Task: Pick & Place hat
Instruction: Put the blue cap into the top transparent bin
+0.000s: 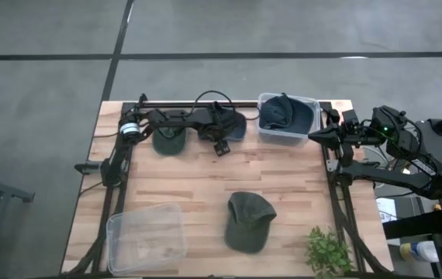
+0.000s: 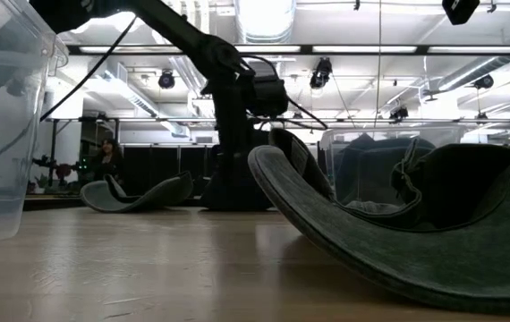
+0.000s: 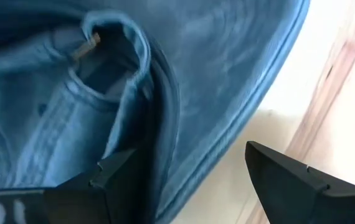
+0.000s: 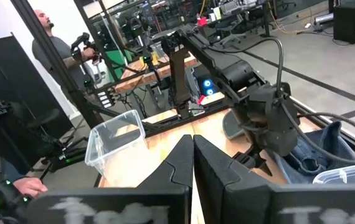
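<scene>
Here, the left end effector (image 1: pixel 222 133), fingers spread, straddles the blue hat's (image 1: pixel 233 124) brim at the desk's (image 1: pixel 205 178) far edge; the right end effector (image 1: pixel 318 136), closed and empty, waits well apart.

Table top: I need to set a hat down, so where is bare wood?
The middle of the table is bare, between the back row and the green hat. The wood right of that hat is bare too. The back edge is crowded: left gripper at a blue hat, another green hat, filled bin.
</scene>
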You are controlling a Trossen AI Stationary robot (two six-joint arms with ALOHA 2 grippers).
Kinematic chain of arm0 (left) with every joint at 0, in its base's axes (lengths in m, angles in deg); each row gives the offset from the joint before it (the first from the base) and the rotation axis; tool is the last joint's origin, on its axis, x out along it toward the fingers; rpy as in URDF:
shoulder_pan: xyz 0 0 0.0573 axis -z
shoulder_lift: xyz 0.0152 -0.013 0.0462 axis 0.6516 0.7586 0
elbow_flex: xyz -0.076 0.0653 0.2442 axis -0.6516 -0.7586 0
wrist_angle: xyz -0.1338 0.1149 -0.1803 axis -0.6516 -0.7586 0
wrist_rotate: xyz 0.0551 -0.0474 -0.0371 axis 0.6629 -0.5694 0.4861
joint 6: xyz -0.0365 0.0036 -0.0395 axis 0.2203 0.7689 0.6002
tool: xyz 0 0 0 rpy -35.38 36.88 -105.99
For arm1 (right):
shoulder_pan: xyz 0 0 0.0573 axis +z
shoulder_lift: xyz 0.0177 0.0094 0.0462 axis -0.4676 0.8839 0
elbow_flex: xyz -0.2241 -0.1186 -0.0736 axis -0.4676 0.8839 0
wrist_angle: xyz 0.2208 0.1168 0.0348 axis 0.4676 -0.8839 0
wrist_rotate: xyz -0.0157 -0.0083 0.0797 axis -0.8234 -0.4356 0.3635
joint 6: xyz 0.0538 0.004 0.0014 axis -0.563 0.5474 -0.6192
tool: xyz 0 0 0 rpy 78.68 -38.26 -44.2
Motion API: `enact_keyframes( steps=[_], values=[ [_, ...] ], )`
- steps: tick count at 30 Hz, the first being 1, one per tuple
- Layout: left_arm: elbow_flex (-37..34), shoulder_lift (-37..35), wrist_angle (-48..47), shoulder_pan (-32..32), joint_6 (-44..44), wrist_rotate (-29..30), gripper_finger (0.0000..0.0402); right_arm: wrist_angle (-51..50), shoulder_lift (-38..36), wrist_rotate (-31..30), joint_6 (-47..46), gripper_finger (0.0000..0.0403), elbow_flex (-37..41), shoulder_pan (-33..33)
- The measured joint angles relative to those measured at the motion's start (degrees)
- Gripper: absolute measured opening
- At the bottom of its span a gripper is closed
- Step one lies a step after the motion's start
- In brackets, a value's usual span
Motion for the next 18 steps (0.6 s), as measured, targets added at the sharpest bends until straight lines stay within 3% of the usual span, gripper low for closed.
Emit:
enact_keyframes(
  steps=[11, 14, 18],
  values=[
    [-3.7, 0.0, 4.6, 0.0, 0.3, -0.3, 0.0261, 0.0, 0.0, 0.0, 0.0, 0.0008, 0.0, 0.0],
    [-4.7, -0.1, 5.4, 0.0, 0.5, -0.5, 0.0233, 0.0, 0.0, 0.0, 0.0, 0.0008, 0.0, 0.0],
    [-5.2, -0.2, 5.9, 0.1, 1.2, -1.0, 0.016, 0.0, 0.0, 0.0, 0.1, 0.0008, 0.0, 0.0]
  ],
)
